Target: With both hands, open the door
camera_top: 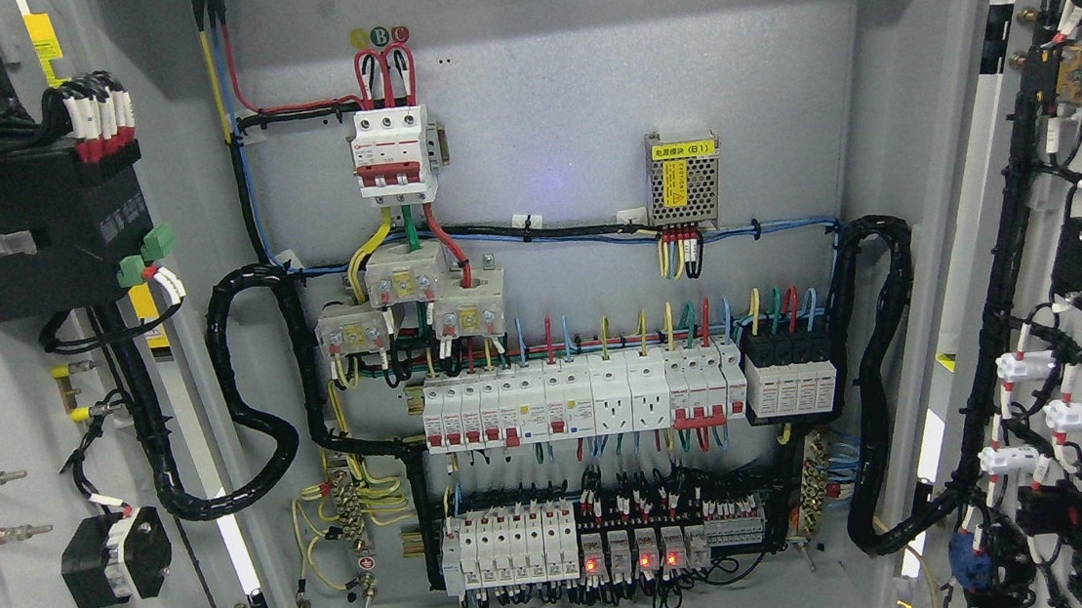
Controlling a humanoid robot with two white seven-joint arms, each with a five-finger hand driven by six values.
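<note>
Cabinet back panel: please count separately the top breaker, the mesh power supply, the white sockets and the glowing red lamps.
Top breaker: 1
Mesh power supply: 1
White sockets: 2
Glowing red lamps: 3
Total: 7

No arm, no wrist, no hand in view

Bright even light, sharp, faint violet glare

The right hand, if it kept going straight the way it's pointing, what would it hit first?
Cannot tell: neither hand shows in the head view, so no direction can be read. Both cabinet doors, left door and right door, stand open on the wired back panel.
</note>
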